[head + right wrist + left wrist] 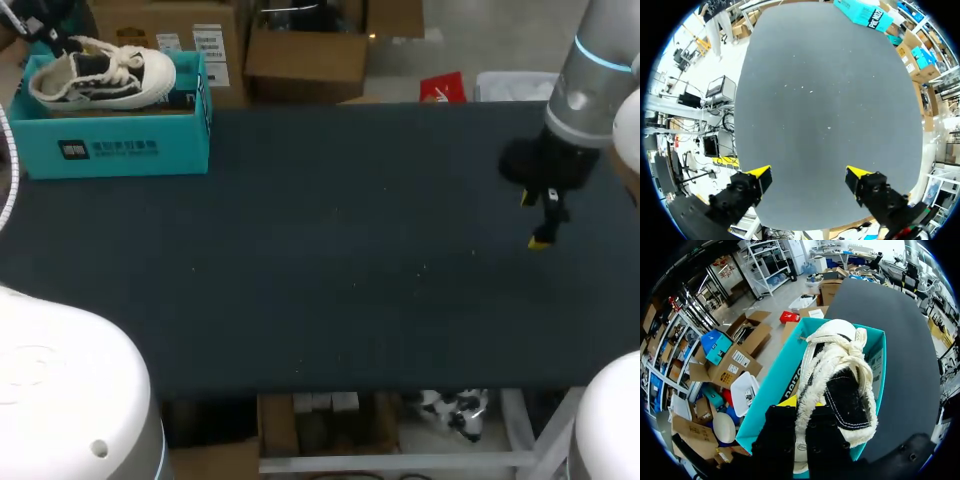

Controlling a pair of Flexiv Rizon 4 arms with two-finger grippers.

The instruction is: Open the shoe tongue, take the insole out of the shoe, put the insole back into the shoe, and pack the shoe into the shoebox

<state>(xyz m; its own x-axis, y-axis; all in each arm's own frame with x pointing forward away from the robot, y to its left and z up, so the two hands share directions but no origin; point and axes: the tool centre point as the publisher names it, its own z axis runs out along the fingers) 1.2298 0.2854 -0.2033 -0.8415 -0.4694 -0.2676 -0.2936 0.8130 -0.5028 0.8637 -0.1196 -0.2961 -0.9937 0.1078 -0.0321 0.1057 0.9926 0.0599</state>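
Observation:
A cream and black canvas shoe (pixel 100 75) lies on its side across the top of the teal shoebox (pixel 110 145) at the table's far left corner. In the left wrist view the shoe (pixel 840 365) sits over the shoebox (pixel 785 375) with its toe pointing away. My left gripper (pixel 806 409) is shut on the side rim of the shoe's opening, and in the head view the left gripper (pixel 42 35) shows only partly at the shoe's opening. My right gripper (pixel 538 218) hangs open above the table's right side. Nothing is between the right gripper's (pixel 807 176) fingers, and the shoebox (pixel 865 12) lies far ahead of it.
The dark table top (pixel 330 270) stretches bare-looking from the shoebox across to my right gripper. Its front edge runs along the near side, its back edge just behind the box.

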